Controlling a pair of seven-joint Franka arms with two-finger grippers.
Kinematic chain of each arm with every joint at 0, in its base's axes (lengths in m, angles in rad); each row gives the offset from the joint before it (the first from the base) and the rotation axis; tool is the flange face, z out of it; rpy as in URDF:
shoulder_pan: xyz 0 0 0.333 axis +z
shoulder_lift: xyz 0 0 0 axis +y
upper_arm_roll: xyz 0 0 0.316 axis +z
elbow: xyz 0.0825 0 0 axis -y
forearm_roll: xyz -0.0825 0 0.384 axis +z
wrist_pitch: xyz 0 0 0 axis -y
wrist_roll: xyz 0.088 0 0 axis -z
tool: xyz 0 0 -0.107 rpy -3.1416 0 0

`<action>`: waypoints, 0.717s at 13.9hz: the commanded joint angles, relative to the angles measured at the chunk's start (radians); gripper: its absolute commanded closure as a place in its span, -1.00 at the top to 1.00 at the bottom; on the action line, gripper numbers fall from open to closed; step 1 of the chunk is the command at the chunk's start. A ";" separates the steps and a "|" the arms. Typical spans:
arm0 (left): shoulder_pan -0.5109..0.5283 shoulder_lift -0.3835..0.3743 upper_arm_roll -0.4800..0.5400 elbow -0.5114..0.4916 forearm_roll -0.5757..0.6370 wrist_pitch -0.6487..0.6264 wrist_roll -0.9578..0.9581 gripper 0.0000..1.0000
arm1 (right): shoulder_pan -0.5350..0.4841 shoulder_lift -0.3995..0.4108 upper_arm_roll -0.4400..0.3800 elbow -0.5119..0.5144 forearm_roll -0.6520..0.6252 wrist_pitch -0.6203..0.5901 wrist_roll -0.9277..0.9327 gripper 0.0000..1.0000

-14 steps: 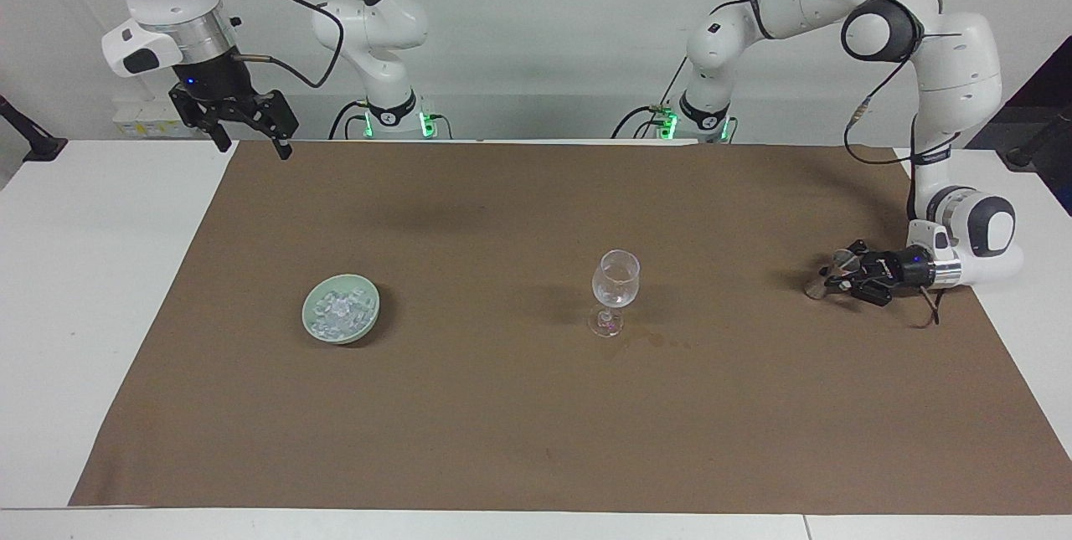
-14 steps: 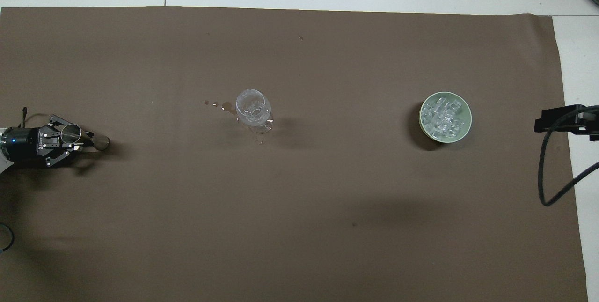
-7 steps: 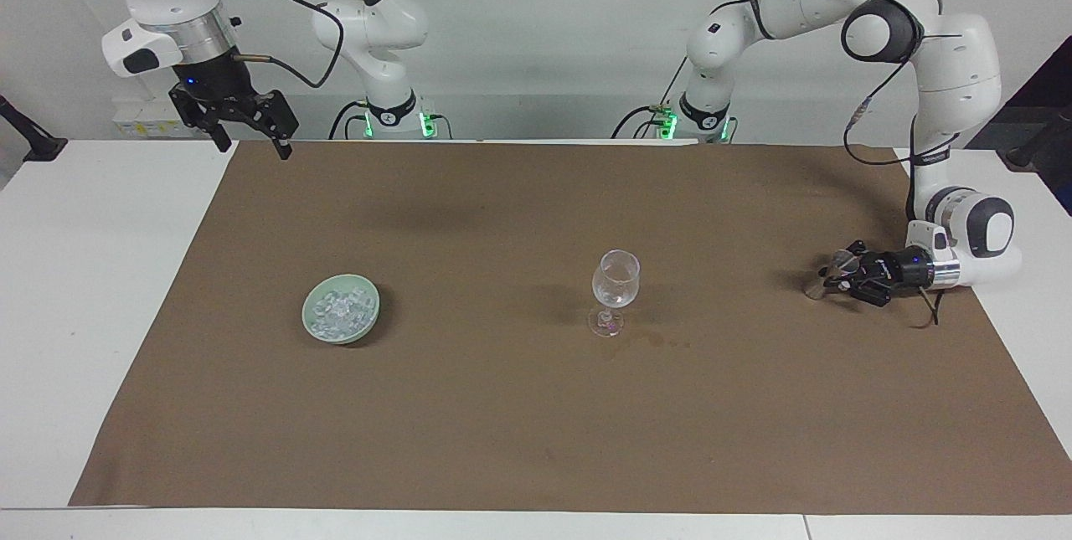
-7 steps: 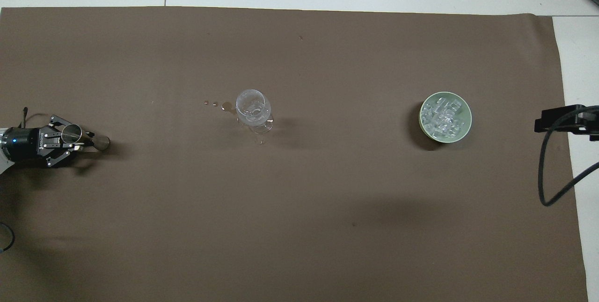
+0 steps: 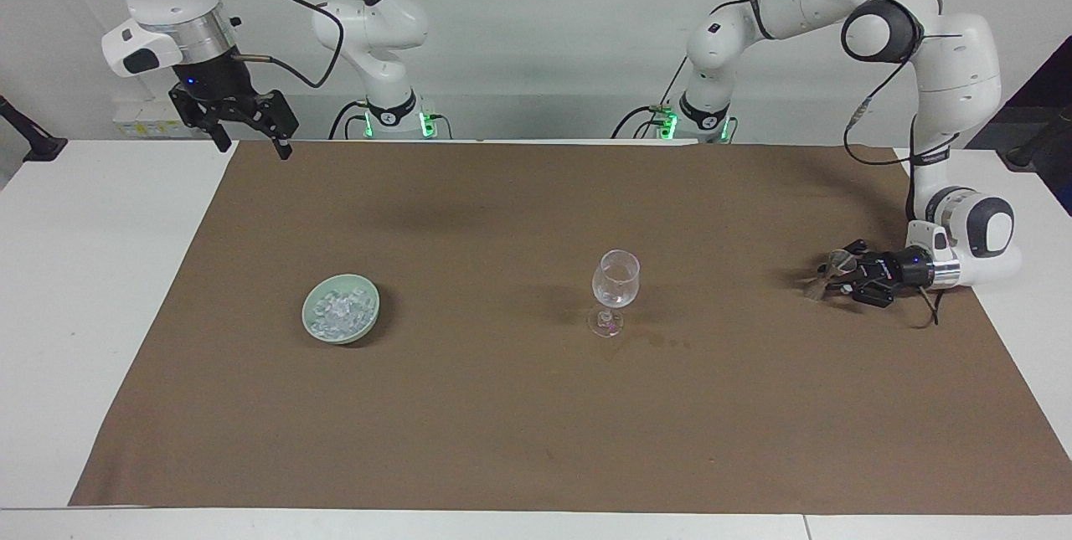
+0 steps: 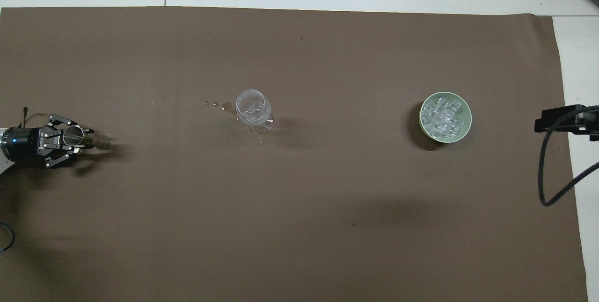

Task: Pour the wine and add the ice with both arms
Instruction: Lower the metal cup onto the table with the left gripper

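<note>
my left fingers (image 5: 825, 279): low over the brown mat (image 5: 536, 406) at the left arm's end, around a small metal cup (image 6: 71, 135), grip cannot tell | my right fingers (image 5: 249, 138): spread wide, empty, raised, waiting | ice (image 5: 339, 312): in green bowl (image 5: 311, 327) on surface | stemmed glass (image 5: 615, 279): upright mid-mat

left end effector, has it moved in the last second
No. The left end effector has stayed at the left arm's end of the table, away from the stemmed glass, which stands where it was.
</note>
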State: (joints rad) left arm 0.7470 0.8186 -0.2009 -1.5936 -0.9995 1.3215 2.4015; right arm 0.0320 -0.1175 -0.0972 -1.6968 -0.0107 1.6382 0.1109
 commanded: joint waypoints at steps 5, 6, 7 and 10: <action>0.009 -0.013 0.009 0.012 -0.007 -0.011 -0.005 0.56 | -0.015 0.053 0.011 -0.015 0.020 0.101 -0.048 1.00; 0.011 -0.024 0.014 0.015 0.005 -0.010 -0.005 0.58 | -0.012 0.065 0.011 -0.024 0.020 0.120 -0.050 1.00; 0.012 -0.041 0.015 0.020 0.027 -0.008 -0.005 0.63 | -0.009 0.081 0.013 -0.032 0.020 0.141 -0.054 1.00; 0.005 -0.085 0.067 0.067 0.059 -0.019 -0.022 0.64 | -0.006 0.125 0.033 -0.064 0.024 0.187 -0.124 1.00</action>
State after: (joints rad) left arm 0.7539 0.7842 -0.1669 -1.5508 -0.9751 1.3214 2.3985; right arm 0.0333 -0.0082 -0.0817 -1.7271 -0.0104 1.7865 0.0462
